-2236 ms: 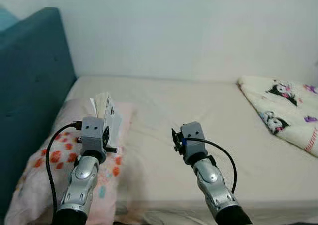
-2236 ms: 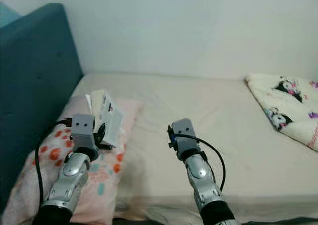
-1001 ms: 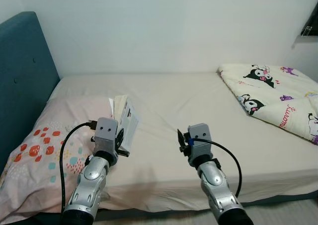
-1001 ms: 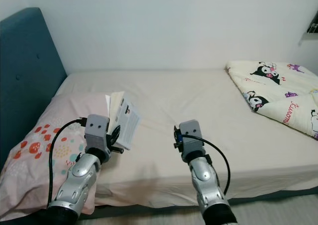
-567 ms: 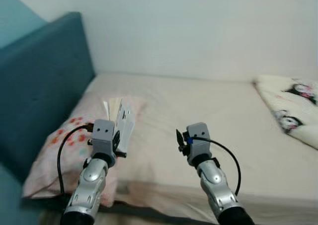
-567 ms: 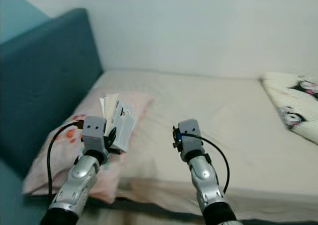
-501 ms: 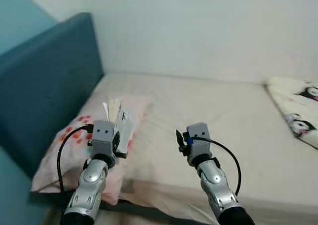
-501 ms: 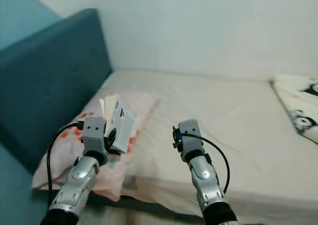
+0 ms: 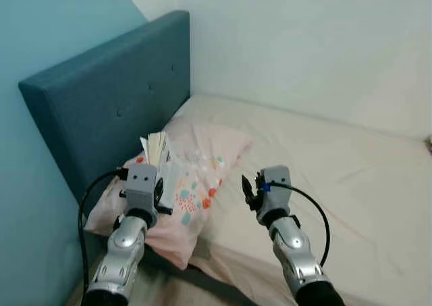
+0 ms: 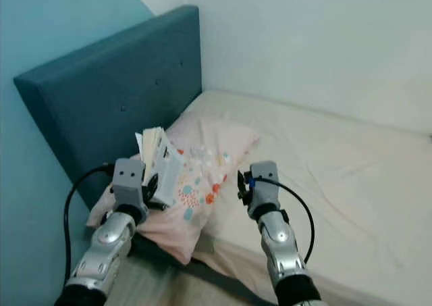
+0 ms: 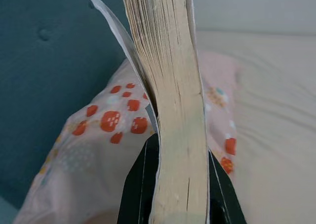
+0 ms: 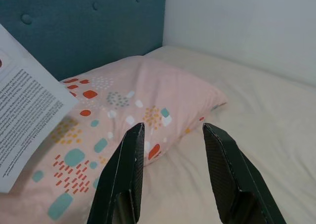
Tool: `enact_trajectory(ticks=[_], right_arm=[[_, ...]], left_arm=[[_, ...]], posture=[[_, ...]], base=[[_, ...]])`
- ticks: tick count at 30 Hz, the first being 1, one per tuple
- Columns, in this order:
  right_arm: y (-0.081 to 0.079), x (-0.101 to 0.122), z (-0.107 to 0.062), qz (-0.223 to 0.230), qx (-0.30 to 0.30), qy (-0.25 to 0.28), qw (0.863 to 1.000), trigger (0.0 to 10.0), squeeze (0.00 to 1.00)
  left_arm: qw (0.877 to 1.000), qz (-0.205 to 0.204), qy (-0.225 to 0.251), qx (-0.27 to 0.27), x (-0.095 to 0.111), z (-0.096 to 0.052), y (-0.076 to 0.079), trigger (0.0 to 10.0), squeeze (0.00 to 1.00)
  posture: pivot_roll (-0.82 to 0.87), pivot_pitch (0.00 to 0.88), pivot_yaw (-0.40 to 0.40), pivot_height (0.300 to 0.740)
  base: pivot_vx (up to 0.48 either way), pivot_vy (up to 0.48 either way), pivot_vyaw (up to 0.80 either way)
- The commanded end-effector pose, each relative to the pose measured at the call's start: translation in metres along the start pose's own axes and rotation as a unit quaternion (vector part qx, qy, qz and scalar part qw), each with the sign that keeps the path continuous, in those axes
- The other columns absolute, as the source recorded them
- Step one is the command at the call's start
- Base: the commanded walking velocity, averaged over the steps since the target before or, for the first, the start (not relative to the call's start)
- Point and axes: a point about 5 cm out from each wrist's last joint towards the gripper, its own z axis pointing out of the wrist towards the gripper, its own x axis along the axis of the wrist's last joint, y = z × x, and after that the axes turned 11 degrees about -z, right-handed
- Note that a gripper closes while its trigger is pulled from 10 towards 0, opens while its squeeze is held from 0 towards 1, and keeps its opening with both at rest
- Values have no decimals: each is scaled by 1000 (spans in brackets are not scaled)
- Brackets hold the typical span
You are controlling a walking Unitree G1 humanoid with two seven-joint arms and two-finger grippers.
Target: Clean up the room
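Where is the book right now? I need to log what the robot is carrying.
The book is clamped upright in the left end effector, held above the pink pillow near the teal headboard.

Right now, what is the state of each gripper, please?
Left gripper: closed on the book, held upright in front of the pillow.
Right gripper: open, holding nothing, above the pillow's edge.
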Motion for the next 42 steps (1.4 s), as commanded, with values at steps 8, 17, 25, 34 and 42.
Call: enact_trajectory(ticks=[8,17,25,34,42], right_arm=[[6,-4,-6,-3,-23,-5,1000,10000,0],[5,-5,-8,-4,-21,-1,1000,10000,0],[4,-4,-8,-9,-16,-1,1000,10000,0],[2,-3,-8,-13,-10,-1,1000,10000,0],[-1,-3,-8,-13,-3,-2,1000,10000,0]], left_arm=[[998,-12,34,-46,11,0,8,10000,0],[997,-17,35,-63,9,-3,13,10000,0],[997,-23,36,-61,10,-4,13,10000,0],[997,-32,39,-50,10,-5,9,10000,0],[998,-26,39,-46,10,-6,6,10000,0]], posture=[[36,0,-58,730],[35,0,-63,730],[35,0,-66,730],[36,0,-68,730],[39,0,-69,730]], base=[[91,0,0],[363,0,0],[369,0,0],[37,0,0],[0,0,0]])
